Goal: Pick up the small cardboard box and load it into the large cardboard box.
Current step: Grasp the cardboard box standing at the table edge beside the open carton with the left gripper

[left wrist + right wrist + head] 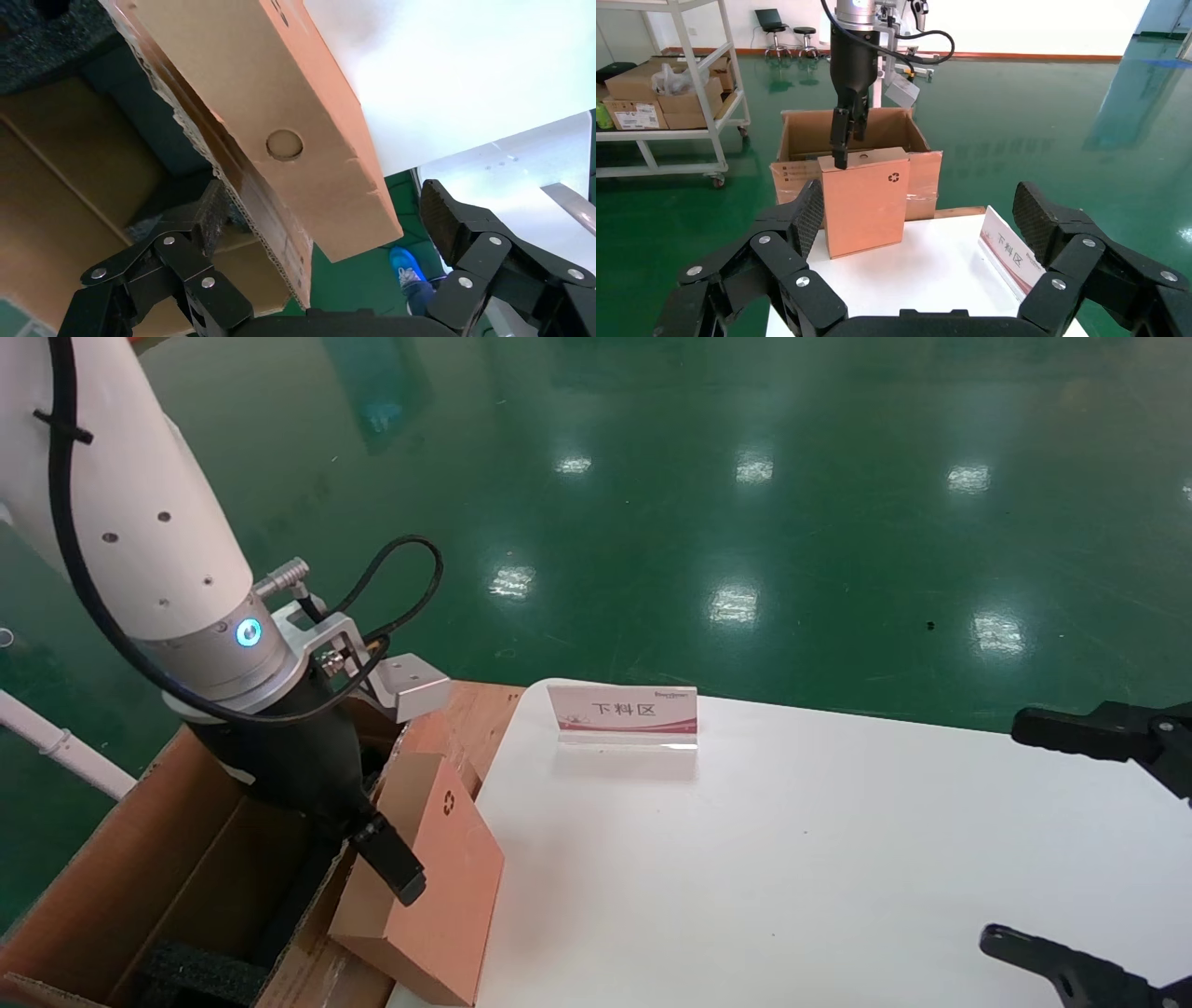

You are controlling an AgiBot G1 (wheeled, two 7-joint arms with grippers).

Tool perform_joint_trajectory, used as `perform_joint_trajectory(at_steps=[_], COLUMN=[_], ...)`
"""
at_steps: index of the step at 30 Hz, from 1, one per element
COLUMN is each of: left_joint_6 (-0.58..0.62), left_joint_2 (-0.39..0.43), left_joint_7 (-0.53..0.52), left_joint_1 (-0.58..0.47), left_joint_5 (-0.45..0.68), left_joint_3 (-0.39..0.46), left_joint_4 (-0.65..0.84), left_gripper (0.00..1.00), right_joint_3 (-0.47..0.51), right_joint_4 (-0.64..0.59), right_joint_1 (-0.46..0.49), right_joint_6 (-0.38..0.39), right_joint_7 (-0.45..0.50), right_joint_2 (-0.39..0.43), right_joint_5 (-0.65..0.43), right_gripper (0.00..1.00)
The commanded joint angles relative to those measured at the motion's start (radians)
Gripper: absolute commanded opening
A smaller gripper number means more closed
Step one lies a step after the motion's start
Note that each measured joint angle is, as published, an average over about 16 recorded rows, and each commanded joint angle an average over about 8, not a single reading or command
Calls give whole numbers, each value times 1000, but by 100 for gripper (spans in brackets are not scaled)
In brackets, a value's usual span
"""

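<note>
The small cardboard box point(445, 877), plain brown with a black recycling mark, stands on edge at the table's left border, against the large cardboard box point(112, 859). My left gripper point(396, 868) hangs over the small box's top edge point(866, 203). In the left wrist view this gripper point(323, 210) is open, its fingers point(211, 210) wide apart on either side of the small box point(281, 105) and the carton's corrugated wall point(270, 217), touching neither. My right gripper point(1004, 829) hovers open at the table's right side.
A white table point(792, 859) carries a small upright sign point(624, 714) near its far edge. Black foam point(200, 971) lies inside the carton. A white shelf rack with boxes point(659, 98) stands beyond the carton on the green floor.
</note>
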Motion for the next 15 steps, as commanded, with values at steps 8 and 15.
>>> perform_joint_trajectory(at_steps=[8, 15], left_joint_6=[5, -40], left_joint_2=[7, 3], left_joint_7=[5, 21], left_joint_1=[-2, 46], left_joint_5=[-12, 5], left_joint_3=[7, 29], left_joint_4=[10, 32], left_gripper=[100, 100], right_joint_3=[-1, -1], right_joint_4=[0, -1], right_joint_1=[0, 0], right_joint_6=[0, 0], right_joint_7=[0, -1], right_joint_2=[0, 0], right_joint_5=[0, 1], right_gripper=[100, 100])
